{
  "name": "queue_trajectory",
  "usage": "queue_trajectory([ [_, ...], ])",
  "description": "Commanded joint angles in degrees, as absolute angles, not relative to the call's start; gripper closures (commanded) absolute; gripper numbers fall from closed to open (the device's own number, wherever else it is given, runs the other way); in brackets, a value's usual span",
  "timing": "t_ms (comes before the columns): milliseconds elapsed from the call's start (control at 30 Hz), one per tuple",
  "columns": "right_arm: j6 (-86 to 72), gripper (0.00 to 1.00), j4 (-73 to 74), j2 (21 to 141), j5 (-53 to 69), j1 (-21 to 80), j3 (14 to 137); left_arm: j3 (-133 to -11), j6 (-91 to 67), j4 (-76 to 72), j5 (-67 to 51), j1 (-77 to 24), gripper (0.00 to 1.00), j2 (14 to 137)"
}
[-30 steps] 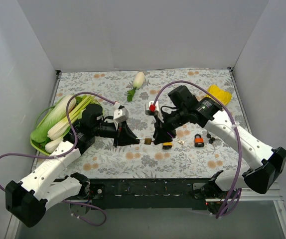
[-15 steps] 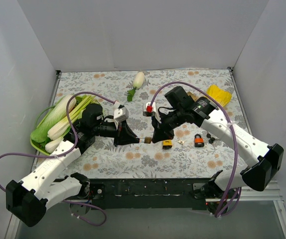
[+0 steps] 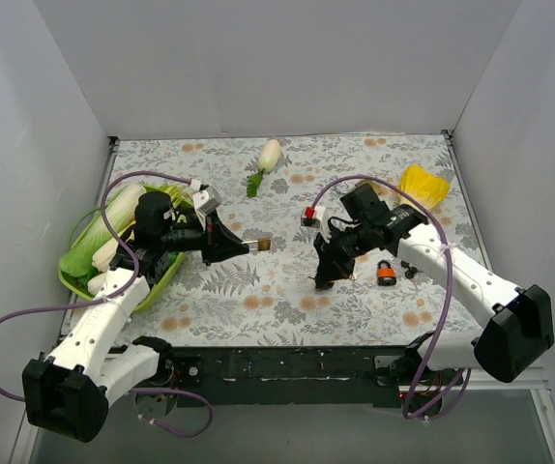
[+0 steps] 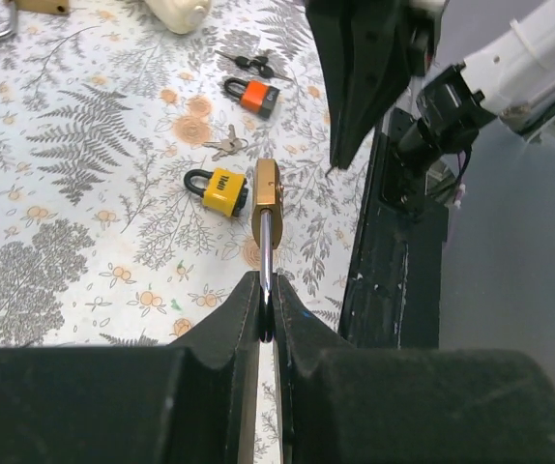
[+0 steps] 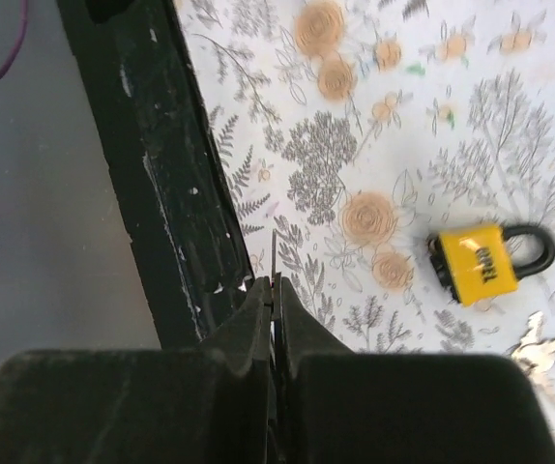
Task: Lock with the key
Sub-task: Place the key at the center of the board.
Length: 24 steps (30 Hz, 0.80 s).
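Note:
A brass padlock (image 4: 266, 193) hangs in the air, edge-on, with my left gripper (image 4: 266, 304) shut on its silver shackle. From above, the brass padlock (image 3: 264, 243) is left of centre, just past my left gripper (image 3: 244, 246). My right gripper (image 5: 273, 285) is shut on a thin key (image 5: 274, 256), whose blade tip pokes out between the fingertips. It points down over the near part of the table. In the top view my right gripper (image 3: 323, 280) is apart from the lock, well to its right.
On the cloth lie a yellow padlock (image 5: 485, 261), a silver key bunch (image 4: 224, 145), an orange padlock (image 3: 386, 274) and black keys (image 3: 411, 272). A green basket (image 3: 73, 280) of greens stands at the left. At the back are a radish (image 3: 269, 155) and a yellow object (image 3: 424, 184).
My right gripper has shut on the key and moved right, away from the lock. The left arm has drawn back to the left with the brass padlock.

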<state>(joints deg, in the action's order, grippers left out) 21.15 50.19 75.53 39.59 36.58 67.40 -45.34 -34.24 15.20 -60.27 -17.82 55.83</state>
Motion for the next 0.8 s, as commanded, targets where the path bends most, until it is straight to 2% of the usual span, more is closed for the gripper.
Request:
queue_trajectory([
  [0,2.9,0.99,31.3,75.6,32.4,36.7,59.1,-44.4,-46.2,7.2,-62.4,-14.9,1.00,56.7],
  [100,-9.9,0.99,27.0,79.6,22.6,36.6,56.8,-43.2,-51.3,4.6,-60.6,-14.9,1.00,54.9],
  [200,-17.9,0.99,19.5,80.5,19.8,38.0,54.0,-42.2,-53.3,3.4,-59.0,-14.9,1.00,53.4],
  [333,-23.1,0.99,15.1,83.2,11.3,41.2,54.1,-40.8,-54.2,3.4,-57.6,-14.9,1.00,52.1],
  [533,-28.6,0.99,18.3,88.6,2.8,41.8,55.0,-40.0,-57.1,0.4,-55.7,-14.9,1.00,51.9],
  [767,-32.3,0.99,18.6,92.9,0.5,44.0,56.2,-40.3,-57.0,-1.6,-55.9,-14.9,1.00,52.7],
])
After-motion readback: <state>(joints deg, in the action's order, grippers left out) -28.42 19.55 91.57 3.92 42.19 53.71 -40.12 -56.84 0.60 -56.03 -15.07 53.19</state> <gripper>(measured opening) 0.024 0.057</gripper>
